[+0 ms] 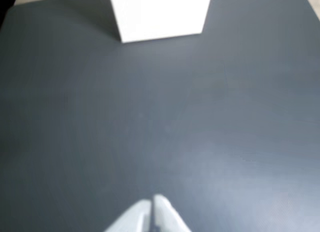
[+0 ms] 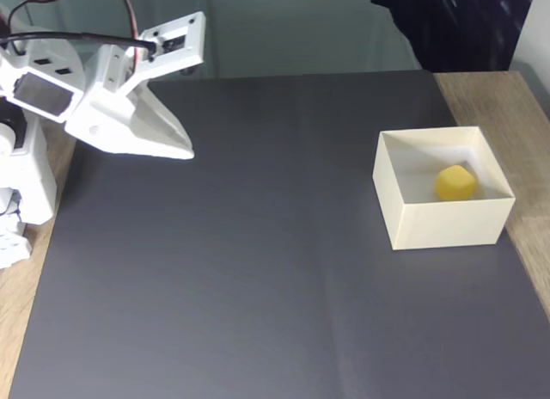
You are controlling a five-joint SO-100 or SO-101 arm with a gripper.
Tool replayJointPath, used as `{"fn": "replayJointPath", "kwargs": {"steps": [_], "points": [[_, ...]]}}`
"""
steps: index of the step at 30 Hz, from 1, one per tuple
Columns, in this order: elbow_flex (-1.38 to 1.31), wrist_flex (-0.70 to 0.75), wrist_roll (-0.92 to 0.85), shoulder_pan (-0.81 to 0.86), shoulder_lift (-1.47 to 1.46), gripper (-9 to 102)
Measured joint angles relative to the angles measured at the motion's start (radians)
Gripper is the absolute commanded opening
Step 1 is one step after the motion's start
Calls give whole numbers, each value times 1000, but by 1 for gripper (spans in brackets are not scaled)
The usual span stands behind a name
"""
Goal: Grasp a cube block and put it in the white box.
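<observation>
Dark grey mat (image 2: 258, 270) on wooden table (image 2: 507, 98), cube block (image 2: 455, 182) inside white box (image 2: 443, 227), end effector (image 2: 185, 150) clenched, empty.

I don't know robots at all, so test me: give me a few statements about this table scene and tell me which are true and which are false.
1. The yellow cube lies inside the white box. True.
2. The gripper is holding the cube. False: its fingers are together with nothing between them, far from the box.
3. The box stands on a dark grey mat. True.
4. The box has a lid on. False: its top is open.
5. In the fixed view the arm is at the right. False: it is at the left.
</observation>
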Motion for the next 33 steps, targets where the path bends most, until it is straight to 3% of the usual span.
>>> {"fn": "replayJointPath", "kwargs": {"steps": [15,33], "points": [[89,104,-29,0,35,0],[109,293,-261,-41,35,0]]}}
